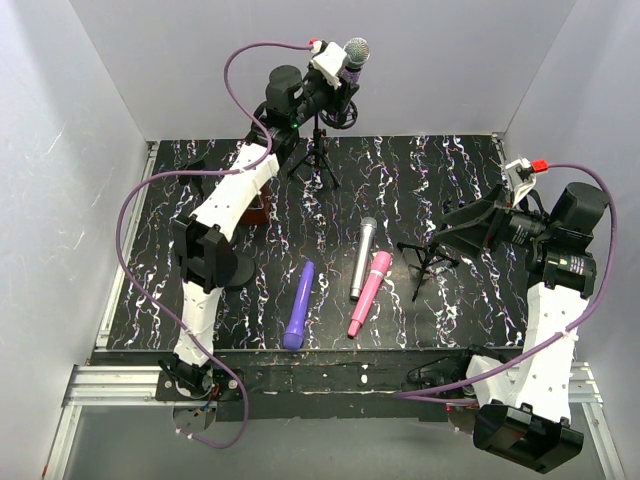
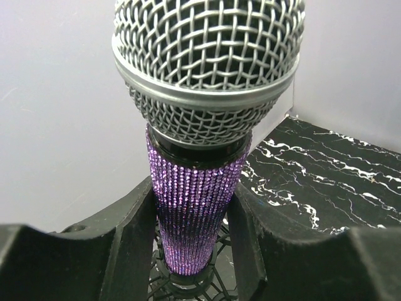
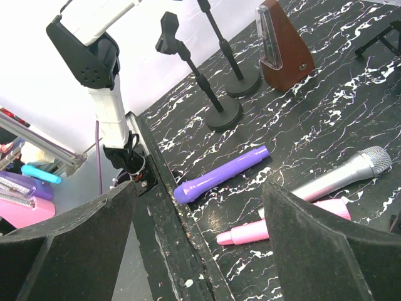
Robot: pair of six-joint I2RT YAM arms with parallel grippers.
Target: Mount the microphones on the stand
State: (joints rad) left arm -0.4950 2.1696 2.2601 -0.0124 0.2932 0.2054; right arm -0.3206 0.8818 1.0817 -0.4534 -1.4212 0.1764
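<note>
The glittery purple microphone [image 1: 355,52] [image 2: 194,188] stands upright at the back, its lower end in the clip [image 2: 188,285] of a tripod stand [image 1: 318,150]. My left gripper [image 1: 338,75] [image 2: 191,251] is shut on its body, a finger pressed to each side. The smooth violet microphone [image 1: 299,305] [image 3: 219,175], the silver-grey one [image 1: 362,258] [image 3: 344,175] and the pink one [image 1: 368,293] [image 3: 276,226] lie on the table near the front. My right gripper [image 1: 470,222] [image 3: 200,251] hangs open above the right side, with nothing between its fingers.
A low black tripod stand [image 1: 430,262] sits under my right gripper. A dark red wedge-shaped box [image 3: 282,44] and two round-based stands [image 3: 216,106] are on the left, partly behind my left arm [image 1: 225,205]. White walls enclose the marbled black table [image 1: 420,170].
</note>
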